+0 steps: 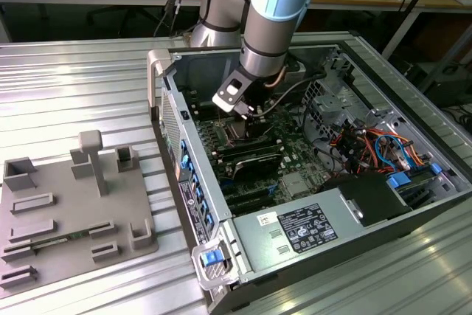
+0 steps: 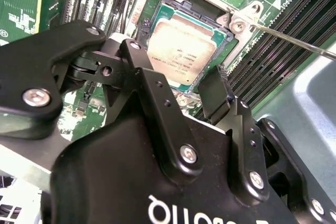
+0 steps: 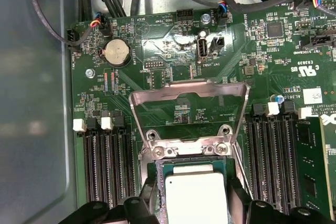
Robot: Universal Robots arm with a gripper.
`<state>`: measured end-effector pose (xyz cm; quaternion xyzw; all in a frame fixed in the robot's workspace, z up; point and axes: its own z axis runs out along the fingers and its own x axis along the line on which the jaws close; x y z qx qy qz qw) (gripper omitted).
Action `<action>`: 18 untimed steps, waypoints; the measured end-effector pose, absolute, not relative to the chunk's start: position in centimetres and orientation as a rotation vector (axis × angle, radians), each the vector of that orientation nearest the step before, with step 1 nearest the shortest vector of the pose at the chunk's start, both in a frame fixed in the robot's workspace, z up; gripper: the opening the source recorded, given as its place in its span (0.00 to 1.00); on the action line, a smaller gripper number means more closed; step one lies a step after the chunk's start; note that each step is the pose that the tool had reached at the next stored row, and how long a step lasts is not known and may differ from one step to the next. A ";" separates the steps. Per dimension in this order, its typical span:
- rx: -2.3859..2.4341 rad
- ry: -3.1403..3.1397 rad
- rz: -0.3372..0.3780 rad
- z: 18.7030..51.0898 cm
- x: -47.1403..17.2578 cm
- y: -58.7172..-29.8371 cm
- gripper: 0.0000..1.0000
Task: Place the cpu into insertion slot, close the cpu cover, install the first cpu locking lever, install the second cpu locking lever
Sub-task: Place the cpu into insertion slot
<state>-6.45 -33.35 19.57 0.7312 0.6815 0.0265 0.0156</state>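
The cpu (image 2: 181,48) lies in the slot (image 2: 157,14). The fingers (image 2: 212,90) are apart, one on each side of it. I think it should sit level and not get bumped. The cover (image 3: 189,88) stands open. Memory rows (image 3: 107,166) crowd both sides.

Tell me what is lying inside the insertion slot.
The cpu lies inside the insertion slot, metal top up, with the cpu cover swung open. The slot's floor beneath the chip is covered by it and cannot be seen.
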 end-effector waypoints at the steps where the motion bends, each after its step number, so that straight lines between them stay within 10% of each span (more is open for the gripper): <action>1: 2.275 2.120 0.082 19.6 -6.5 -33.4 0.62; 18: 2.337 2.053 0.085 19.5 -6.4 -33.3 0.62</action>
